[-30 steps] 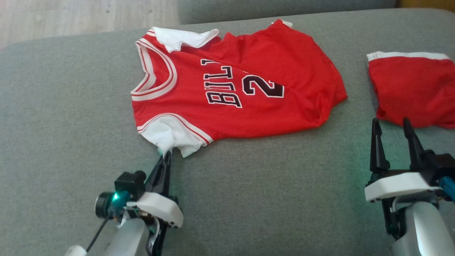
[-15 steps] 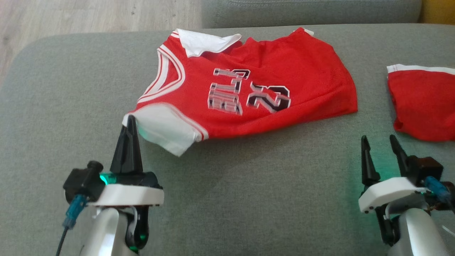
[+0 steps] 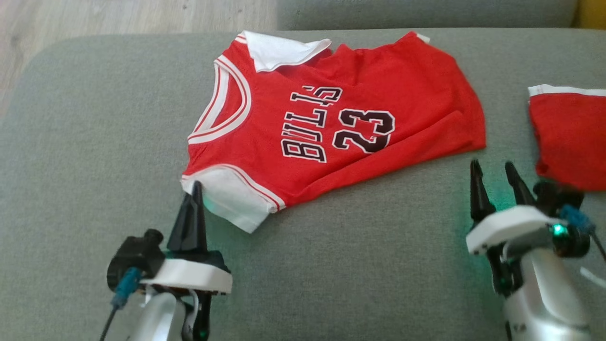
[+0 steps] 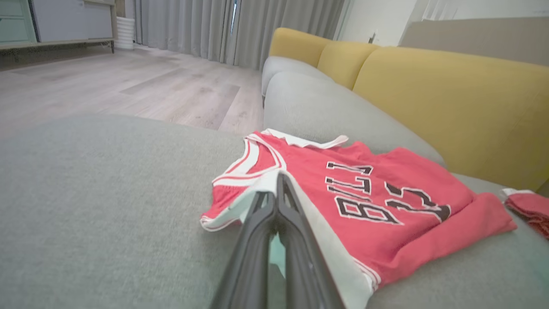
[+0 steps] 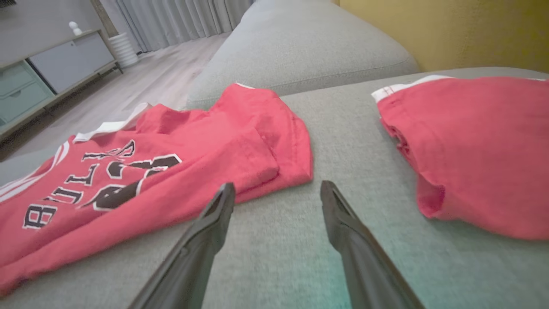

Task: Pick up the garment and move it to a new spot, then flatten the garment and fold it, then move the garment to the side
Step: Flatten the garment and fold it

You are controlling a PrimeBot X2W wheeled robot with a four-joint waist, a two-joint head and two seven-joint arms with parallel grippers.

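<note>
Head view first: the left gripper points away from the robot, its two dark fingers pressed together on the near corner of a white sleeve. That sleeve belongs to the jersey, which spreads ahead and to the right of those tips on the grey sofa. It lies front up, red with white trim, with black "BULLS" and "23" reading sideways. The neck is toward the left gripper's side and the hem toward the right one. Its far sleeve is flipped over. The right gripper has its fingers spread with nothing between them, just short of the hem. Another red garment lies just ahead and to the right of it.

Left wrist view: the left gripper has its tips closed, and the white sleeve edge rises up to them. The jersey lies beyond and to the right, with a yellow backrest behind.

Right wrist view: the right gripper is spread over bare sofa. The jersey hem, folded double, sits just beyond its left finger. The other red garment lies beyond its right finger.
</note>
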